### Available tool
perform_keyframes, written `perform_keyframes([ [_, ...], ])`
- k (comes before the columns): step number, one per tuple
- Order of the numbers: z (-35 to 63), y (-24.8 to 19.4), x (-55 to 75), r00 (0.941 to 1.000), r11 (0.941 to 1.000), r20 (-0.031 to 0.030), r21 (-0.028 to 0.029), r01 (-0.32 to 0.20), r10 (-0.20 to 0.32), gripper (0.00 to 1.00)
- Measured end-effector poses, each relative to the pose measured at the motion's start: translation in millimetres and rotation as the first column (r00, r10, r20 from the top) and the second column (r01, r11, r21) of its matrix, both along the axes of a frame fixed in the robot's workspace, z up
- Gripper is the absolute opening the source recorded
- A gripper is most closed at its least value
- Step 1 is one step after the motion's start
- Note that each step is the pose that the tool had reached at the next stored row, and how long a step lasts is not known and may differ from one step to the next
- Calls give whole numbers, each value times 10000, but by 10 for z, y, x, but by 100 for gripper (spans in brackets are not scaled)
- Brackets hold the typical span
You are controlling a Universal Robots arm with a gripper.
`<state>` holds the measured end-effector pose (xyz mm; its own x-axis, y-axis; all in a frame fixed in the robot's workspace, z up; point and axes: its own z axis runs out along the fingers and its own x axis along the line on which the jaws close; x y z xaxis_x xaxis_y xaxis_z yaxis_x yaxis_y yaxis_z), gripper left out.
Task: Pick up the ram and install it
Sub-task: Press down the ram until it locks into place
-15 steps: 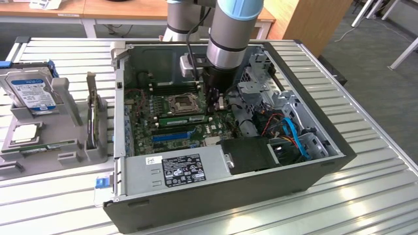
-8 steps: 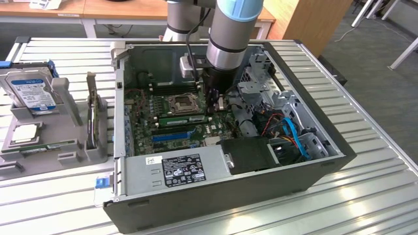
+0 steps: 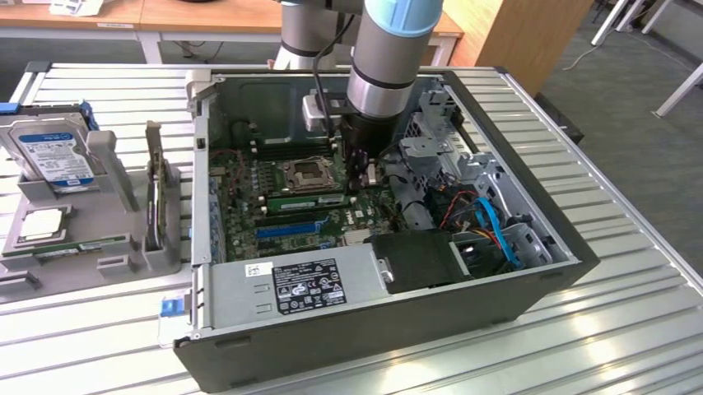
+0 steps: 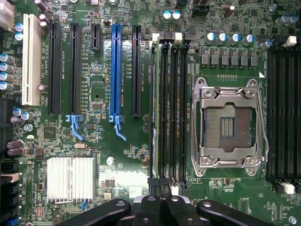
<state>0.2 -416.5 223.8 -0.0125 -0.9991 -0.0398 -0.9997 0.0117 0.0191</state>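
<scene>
My gripper point(image 4: 157, 207) is inside the one open computer case point(image 3: 528, 288), over the motherboard point(image 4: 122, 155); I cannot tell how far open it is. One ram point(image 4: 156, 113) stands in its slot beside the empty processor socket point(image 4: 228, 127).

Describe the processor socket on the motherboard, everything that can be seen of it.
The processor socket is a square seat on the green motherboard, framed by a silvery, metal-looking bracket with screws at its corners. It is empty: the dark centre with its field of contacts lies bare, with no chip or cooler on it. It lies flat between two banks of black memory slots, and nothing touches it. In the exterior view it sits mid-board inside the open computer case.
</scene>
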Motion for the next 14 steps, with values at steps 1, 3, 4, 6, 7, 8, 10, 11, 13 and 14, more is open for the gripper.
perform_keyframes([
  [1,0,0,0,10000,10000,-1,1,0,0,10],
  [3,-1,0,0,10000,10000,0,2,0,0,10],
  [4,-1,0,0,10000,10000,1,2,0,0,10],
  [6,-5,1,0,10000,10000,2,4,0,0,10],
  [7,-5,1,0,10000,10000,1,4,0,0,10],
  [8,-5,0,0,10000,10000,0,3,0,0,10],
  [10,-5,0,0,10000,10000,0,3,0,0,10],
  [11,-5,0,0,10000,10000,0,3,1,-1,10],
  [13,-6,0,0,10000,10000,0,1,0,0,10],
  [14,-7,0,0,10000,10000,0,1,1,-1,10],
])
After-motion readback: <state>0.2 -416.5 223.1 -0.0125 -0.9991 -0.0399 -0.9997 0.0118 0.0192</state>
